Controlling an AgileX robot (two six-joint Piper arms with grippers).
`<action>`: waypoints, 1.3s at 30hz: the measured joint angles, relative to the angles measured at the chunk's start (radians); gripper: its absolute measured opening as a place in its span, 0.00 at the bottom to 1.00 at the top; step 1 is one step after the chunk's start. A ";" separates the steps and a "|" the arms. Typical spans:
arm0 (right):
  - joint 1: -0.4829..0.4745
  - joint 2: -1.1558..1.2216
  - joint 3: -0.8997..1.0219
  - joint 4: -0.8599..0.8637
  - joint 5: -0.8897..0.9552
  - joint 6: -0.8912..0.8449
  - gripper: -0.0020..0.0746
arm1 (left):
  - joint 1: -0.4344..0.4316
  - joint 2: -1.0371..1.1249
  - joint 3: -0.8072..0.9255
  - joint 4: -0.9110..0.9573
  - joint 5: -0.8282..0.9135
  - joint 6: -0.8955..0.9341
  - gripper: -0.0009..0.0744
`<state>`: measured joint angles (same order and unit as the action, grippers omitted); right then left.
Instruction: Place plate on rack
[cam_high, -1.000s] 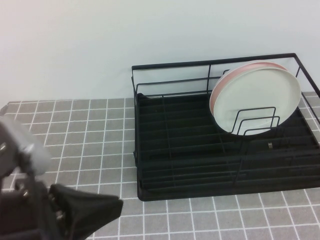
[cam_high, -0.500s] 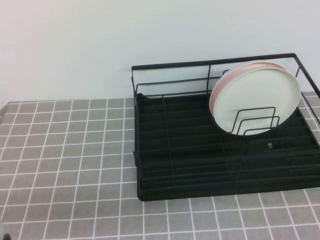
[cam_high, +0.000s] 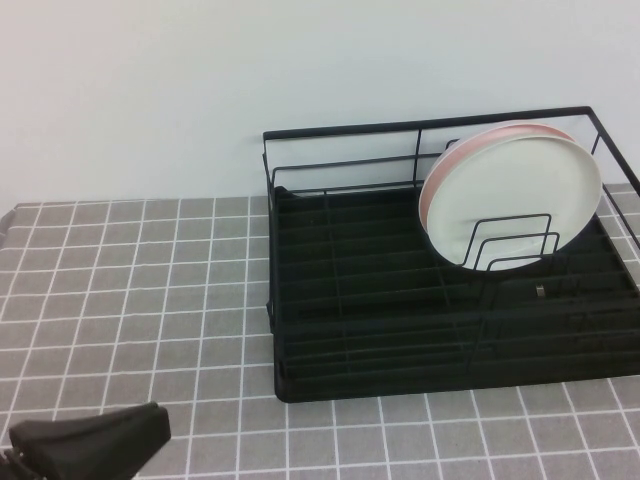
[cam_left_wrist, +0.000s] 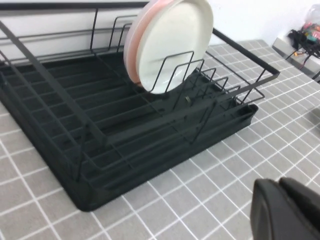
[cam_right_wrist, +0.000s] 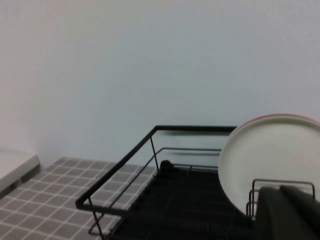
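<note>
High view: the rack (cam_high: 445, 300) sits on the grey tiled counter (cam_high: 130, 290). The plate (cam_high: 515, 200) stands upright among the wire dividers at the rack's far right, leaning against a pink plate (cam_high: 440, 175) behind it. The left pincer (cam_high: 90, 445) shows at the near left edge; it is clenched on nothing.

Left wrist view: the plate (cam_left_wrist: 172, 45) stands in the rack (cam_left_wrist: 100, 130), well apart from the left pincer (cam_left_wrist: 285, 210).

Right wrist view: the right pincer (cam_right_wrist: 287, 212) sits near the plate (cam_right_wrist: 270, 160); it is clenched on nothing.
</note>
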<state>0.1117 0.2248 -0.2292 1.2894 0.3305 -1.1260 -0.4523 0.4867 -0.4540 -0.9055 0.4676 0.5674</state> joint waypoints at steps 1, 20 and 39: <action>0.000 0.000 0.015 0.000 0.001 0.000 0.02 | 0.000 0.000 0.000 0.000 0.003 0.000 0.01; 0.000 0.000 0.219 0.018 -0.002 0.002 0.02 | 0.000 0.000 0.000 0.000 0.031 0.007 0.01; 0.000 0.000 0.257 0.018 -0.002 0.002 0.02 | 0.000 -0.025 0.069 0.013 -0.225 0.035 0.01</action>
<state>0.1117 0.2248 0.0277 1.3078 0.3287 -1.1244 -0.4523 0.4618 -0.3850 -0.8925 0.2422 0.6020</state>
